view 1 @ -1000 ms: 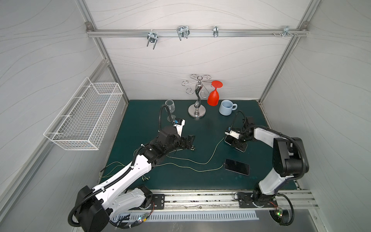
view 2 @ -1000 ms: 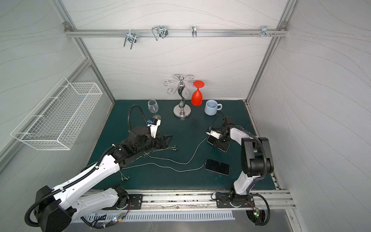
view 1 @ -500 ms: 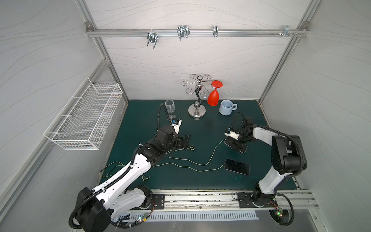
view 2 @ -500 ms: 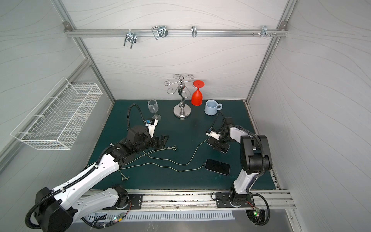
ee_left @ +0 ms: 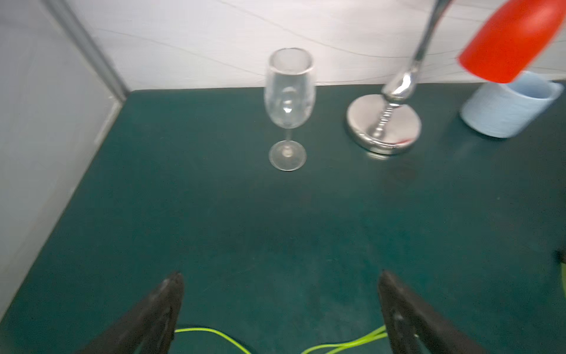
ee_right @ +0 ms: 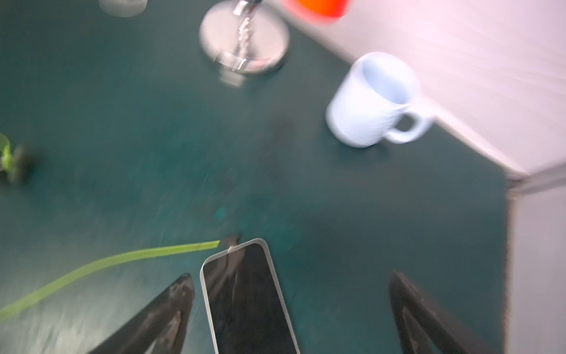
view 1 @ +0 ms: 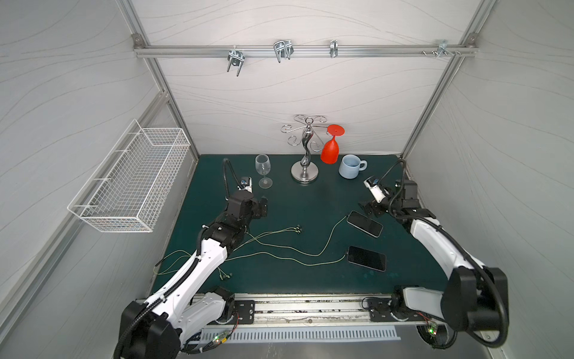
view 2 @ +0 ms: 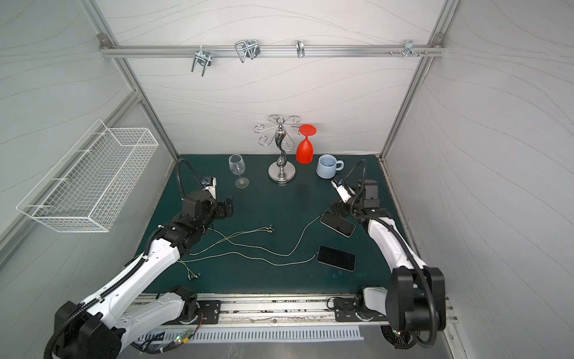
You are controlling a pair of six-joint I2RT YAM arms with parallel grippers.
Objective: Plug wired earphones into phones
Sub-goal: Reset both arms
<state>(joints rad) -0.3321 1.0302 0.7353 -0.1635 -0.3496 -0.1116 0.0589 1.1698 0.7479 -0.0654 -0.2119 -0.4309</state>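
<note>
Right end effector [ee_right: 291, 274], fingers spread wide and empty, hangs over the phone [view 1: 364, 223] nearest the mug [view 1: 351, 166]. The phone's long axis runs straight back under the wrist, earphone plug [ee_right: 229, 242] at its mug-facing end. Left end effector [view 1: 260, 207], spread too, sits farther from the mug.

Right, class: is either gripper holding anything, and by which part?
Nothing is held. The left gripper and right gripper are both open; a phone lies flat between the right one's spread jaws, ungripped.
</note>
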